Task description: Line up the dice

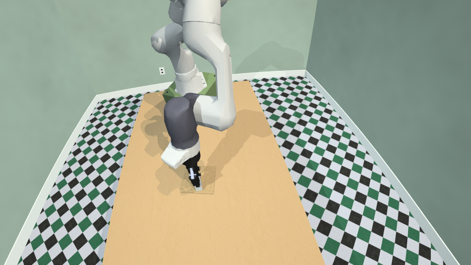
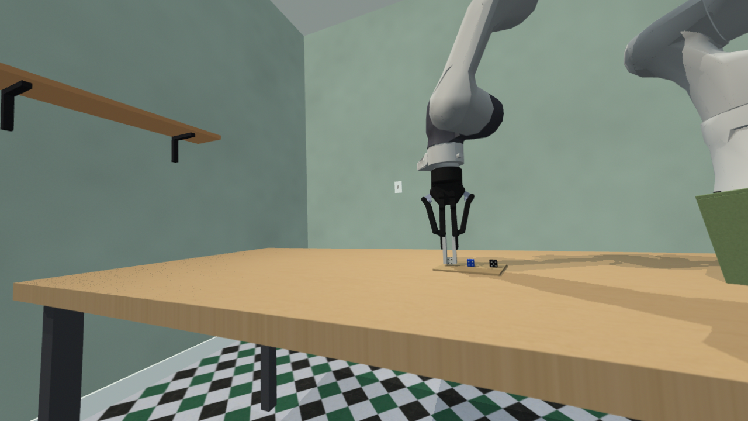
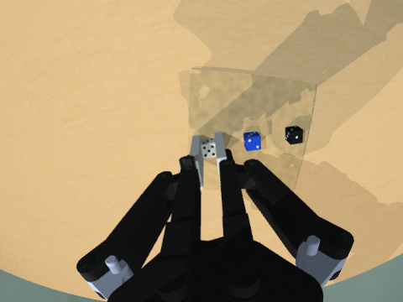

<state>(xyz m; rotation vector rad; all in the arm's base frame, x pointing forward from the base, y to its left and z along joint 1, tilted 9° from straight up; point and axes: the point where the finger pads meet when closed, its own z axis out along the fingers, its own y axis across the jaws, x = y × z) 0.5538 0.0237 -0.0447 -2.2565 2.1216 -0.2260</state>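
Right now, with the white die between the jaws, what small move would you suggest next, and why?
Probably open the jaws and let go: the white die sits low on the mat, in line with the blue die and the black die.

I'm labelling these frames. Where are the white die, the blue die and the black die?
white die (image 3: 210,149), wrist view, its dotted top face between the gripper fingers.
blue die (image 3: 252,141), wrist view, its top face.
black die (image 3: 294,134), wrist view, centre of its top.

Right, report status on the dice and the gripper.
Gripper shut on white die, down on mat. Blue die and black die alongside on mat, apart. Nothing in the way.
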